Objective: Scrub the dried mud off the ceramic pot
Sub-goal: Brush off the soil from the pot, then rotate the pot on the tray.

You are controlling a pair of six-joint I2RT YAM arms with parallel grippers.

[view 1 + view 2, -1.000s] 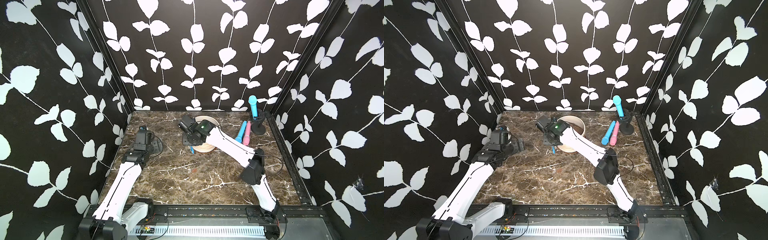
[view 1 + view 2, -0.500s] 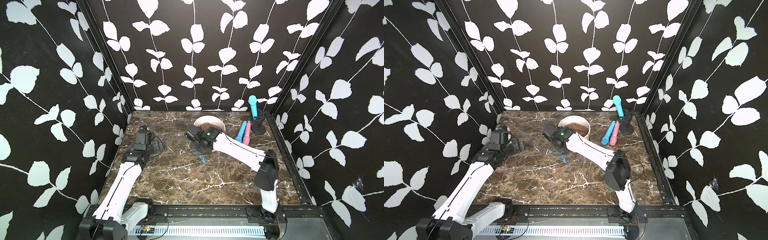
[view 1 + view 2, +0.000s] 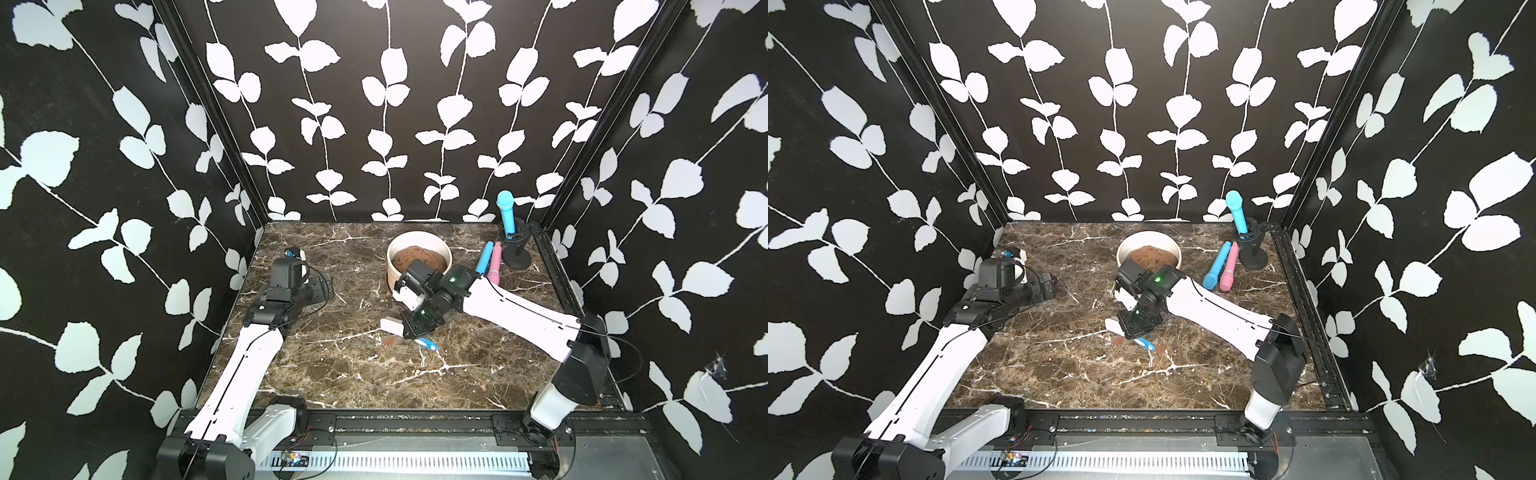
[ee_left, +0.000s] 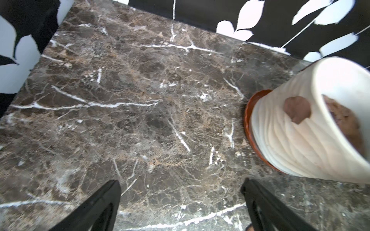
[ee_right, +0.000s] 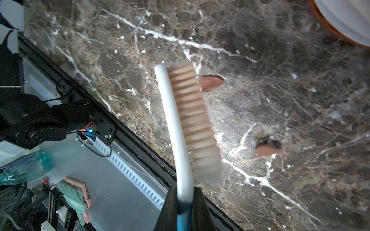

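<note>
A: Start at the right gripper (image 5: 185,200). Holding anything?

B: Clamped shut on the blue end of the brush (image 5: 191,124) handle, nothing else. Held low over the table (image 3: 332,374); touching or not, cannot tell. Long axis running from bottom centre of the right wrist view up toward the middle, bristles turned to the right of the frame.

A: And around the brush head?

B: Two flat reddish patches of dried mud (image 5: 211,83) lying on the table, one just beside the tip, one further right of the bristles. Off the pot, so no target there.

A: Where to find the pot (image 3: 419,236), then?

B: Just above the gripper in both top views, close behind the wrist, standing in its orange saucer (image 4: 248,120) toward the back of the table. In the right wrist view, only a sliver in the upper right corner, past the brush tip on the bristle side.

A: Any mud left on it?

B: One patch in the left wrist view, on the ribbed wall just under the rim, at the right of the frame. Likely the side facing the left arm. No view of the far side.

A: Left gripper (image 4: 180,182)?

B: Wide open, empty, well apart from the pot, at the left of both top views.

A: Which arm for the next stroke?

B: The right: nearer, and with the brush in its grip. Probably a matter of lifting, then turning the bristles onto that left wall.
</note>
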